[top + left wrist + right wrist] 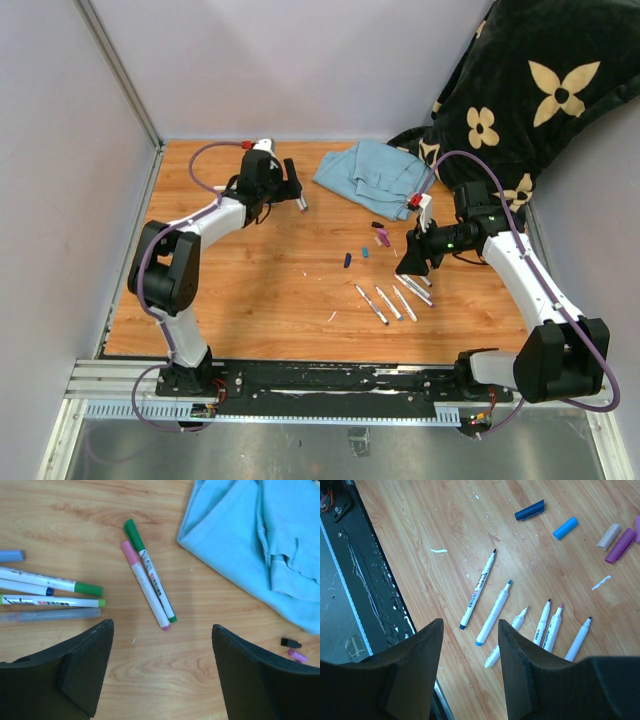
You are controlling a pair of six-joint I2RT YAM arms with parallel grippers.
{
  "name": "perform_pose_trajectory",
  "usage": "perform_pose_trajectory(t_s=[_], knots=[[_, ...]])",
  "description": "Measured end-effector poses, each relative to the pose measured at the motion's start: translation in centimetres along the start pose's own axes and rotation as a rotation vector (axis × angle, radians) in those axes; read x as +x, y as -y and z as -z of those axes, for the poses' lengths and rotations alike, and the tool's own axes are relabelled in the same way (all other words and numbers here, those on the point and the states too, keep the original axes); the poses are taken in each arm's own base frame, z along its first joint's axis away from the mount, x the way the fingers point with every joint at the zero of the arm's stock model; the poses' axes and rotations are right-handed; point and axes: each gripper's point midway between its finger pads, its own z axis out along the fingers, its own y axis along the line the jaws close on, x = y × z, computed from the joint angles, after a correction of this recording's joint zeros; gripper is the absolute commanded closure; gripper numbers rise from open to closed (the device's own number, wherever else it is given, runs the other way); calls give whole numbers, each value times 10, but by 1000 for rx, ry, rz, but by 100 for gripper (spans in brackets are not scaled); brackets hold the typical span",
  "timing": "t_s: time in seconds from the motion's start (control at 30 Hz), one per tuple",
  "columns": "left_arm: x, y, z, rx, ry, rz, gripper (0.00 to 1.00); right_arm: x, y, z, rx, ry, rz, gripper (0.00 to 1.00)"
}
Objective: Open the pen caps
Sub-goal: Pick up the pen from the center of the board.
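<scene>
In the left wrist view a pink-capped marker (145, 585) and a green-capped marker (149, 570) lie side by side ahead of my open, empty left gripper (162, 627). Several more markers, two with green caps (88, 588), lie at the left. A loose black cap (290, 642) and purple cap (298, 655) lie at the right. My right gripper (470, 625) is open and empty above several uncapped markers (492, 614). Loose dark blue (530, 510), light blue (565, 528), beige (609, 536) and purple (620, 546) caps lie beyond them. In the top view the left gripper (298, 190) is at the back, the right gripper (412, 262) right of centre.
A light blue cloth (372, 175) lies at the back centre, also in the left wrist view (260, 545). A dark flowered blanket (530, 90) fills the back right corner. The black rail (365, 580) runs along the table's near edge. Grey walls close the left and back.
</scene>
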Motion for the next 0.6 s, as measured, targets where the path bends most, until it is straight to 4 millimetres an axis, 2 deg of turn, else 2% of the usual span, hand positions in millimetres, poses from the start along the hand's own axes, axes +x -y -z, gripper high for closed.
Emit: perform_pose_trajectory(t_s=[0.07, 0.13, 0.2, 0.43, 0.6], knots=[[0, -7, -13, -28, -25, -5, 40, 0, 0, 0, -2, 1, 0, 51], [2, -12, -24, -51, -53, -6, 42, 0, -1, 0, -3, 1, -1, 51], [6, -15, -34, -69, -81, -9, 48, 0, -1, 0, -3, 1, -1, 51], [24, -21, -67, -113, -182, -2, 57, 0, -1, 0, -4, 1, -1, 51], [38, -27, -76, -144, -238, 1, 60, 0, -1, 0, -4, 1, -1, 51]])
